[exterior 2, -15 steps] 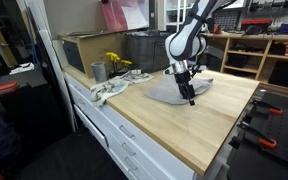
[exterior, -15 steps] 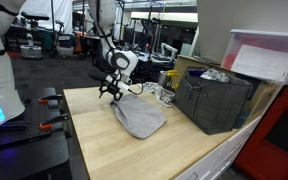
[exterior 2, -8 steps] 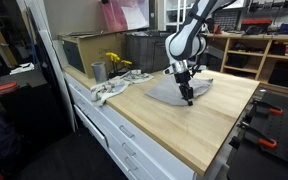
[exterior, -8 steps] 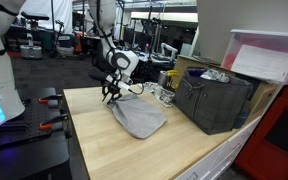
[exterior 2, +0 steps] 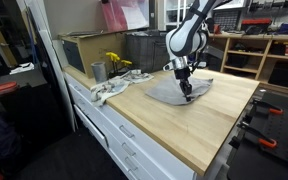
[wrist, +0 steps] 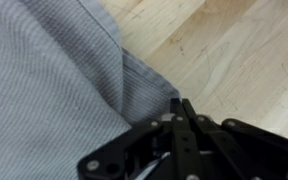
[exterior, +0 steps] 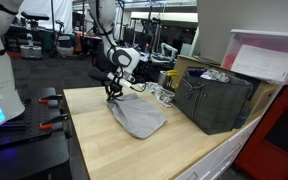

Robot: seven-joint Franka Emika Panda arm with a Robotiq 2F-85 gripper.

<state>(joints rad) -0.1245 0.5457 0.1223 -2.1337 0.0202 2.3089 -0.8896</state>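
End effector (wrist: pixel 179 104) pinched fully shut on the hem of the grey cloth (exterior: pixel 139 118), which lies flat on the worktop (exterior: pixel 104 155) beside the dark crate (exterior: pixel 216 100). Lift slowly and straight up now (only a thin edge looks caught) so it can't slip

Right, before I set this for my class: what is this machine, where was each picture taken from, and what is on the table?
It is a robot arm with a two-fingered gripper at its end. Two pictures come from cameras standing outside the robot, looking at the wooden table from different places; the third comes from a camera on the wrist, looking past the gripper. A grey cloth lies on the table, with a dark crate and a metal cup further back. The gripper is shut, apparently pinching the cloth's edge.
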